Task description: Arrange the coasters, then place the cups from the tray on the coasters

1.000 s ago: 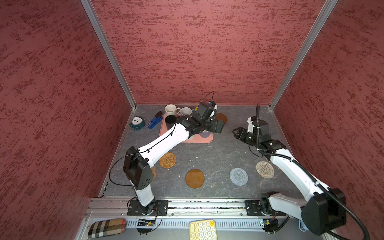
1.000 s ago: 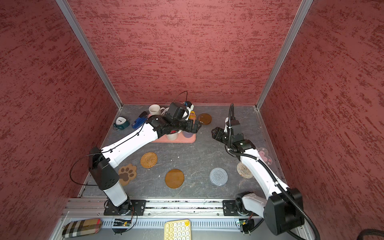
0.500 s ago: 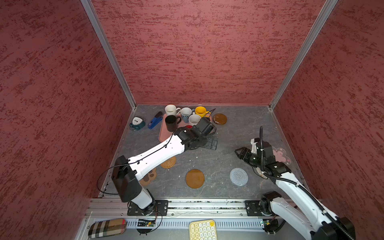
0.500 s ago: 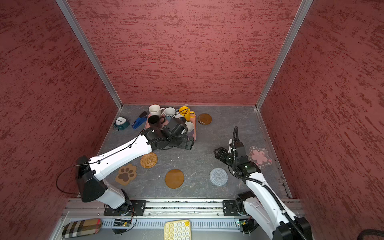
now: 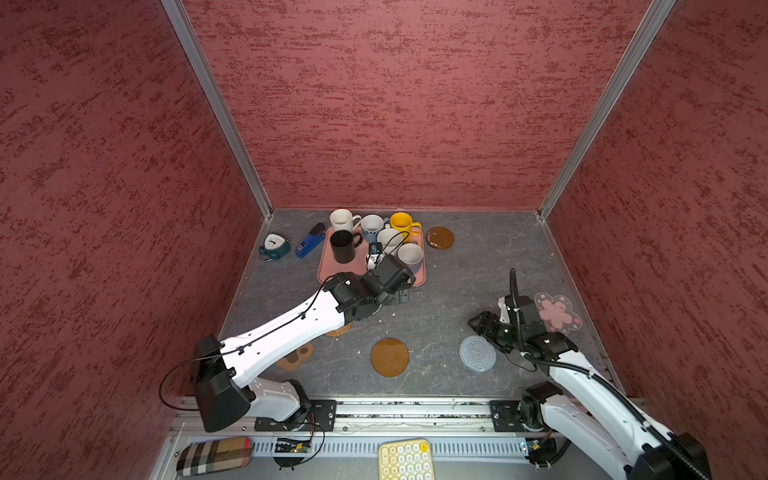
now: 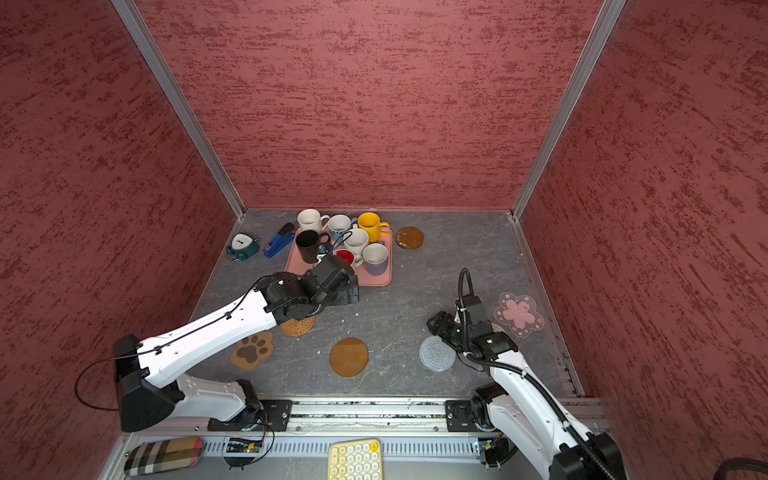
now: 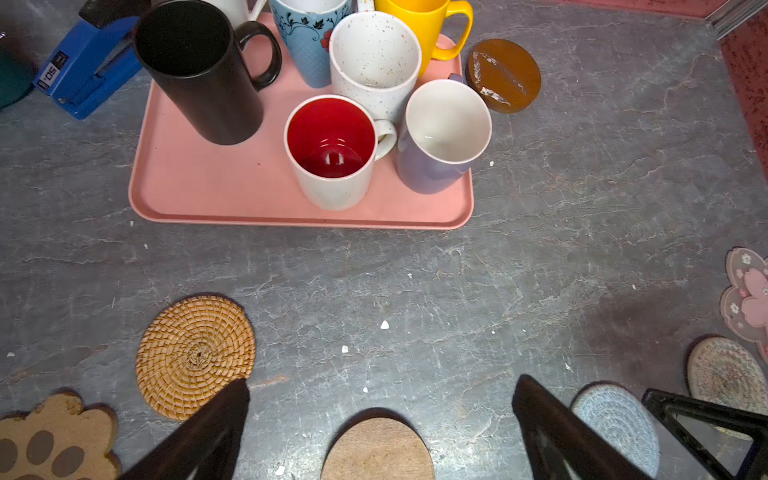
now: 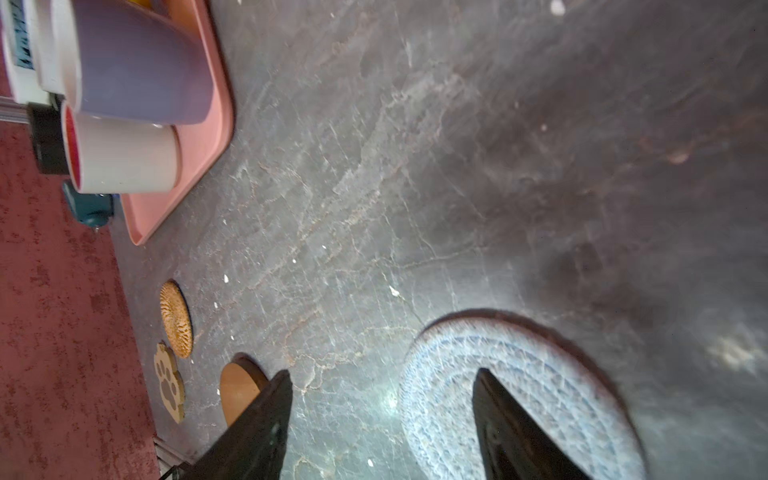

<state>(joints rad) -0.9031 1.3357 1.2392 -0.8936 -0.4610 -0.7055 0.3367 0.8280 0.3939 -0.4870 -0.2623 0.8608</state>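
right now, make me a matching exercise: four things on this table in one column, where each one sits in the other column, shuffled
Things:
1. black mug
2. blue stapler
3. pink flower coaster
4. tan rattan coaster

Places:
a. near the right wall
b. standing on the tray
c. partly hidden under the left arm in both top views
d. left of the tray, off it

Pairs: 1-b, 2-d, 3-a, 4-c

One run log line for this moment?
left hand: open, empty, near salmon-pink rectangular tray | right hand: open, empty, at grey crochet round coaster
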